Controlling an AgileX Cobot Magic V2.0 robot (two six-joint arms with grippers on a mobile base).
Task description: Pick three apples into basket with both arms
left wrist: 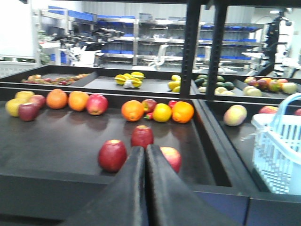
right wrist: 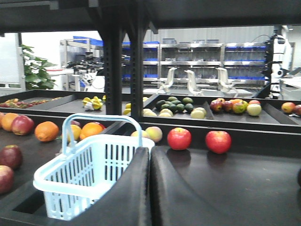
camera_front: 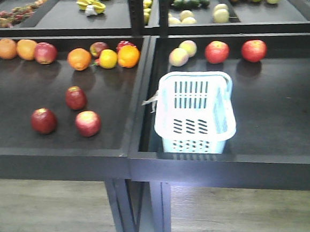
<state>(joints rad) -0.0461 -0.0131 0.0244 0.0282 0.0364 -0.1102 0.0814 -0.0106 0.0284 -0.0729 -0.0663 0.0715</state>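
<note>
Three glossy dark red apples (left wrist: pixel 112 155) lie just ahead of your closed, empty left claw (left wrist: pixel 145 149); your closed right claw (right wrist: pixel 149 150) sits beside the pale blue slotted plastic basket (right wrist: pixel 89 172).

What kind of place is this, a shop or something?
Probably a mock supermarket produce stand inside a lab or warehouse. Loose apples and oranges lie in black display trays, a pale blue shopping basket sits in one tray, and metal racks with blue bins stand behind.
</note>
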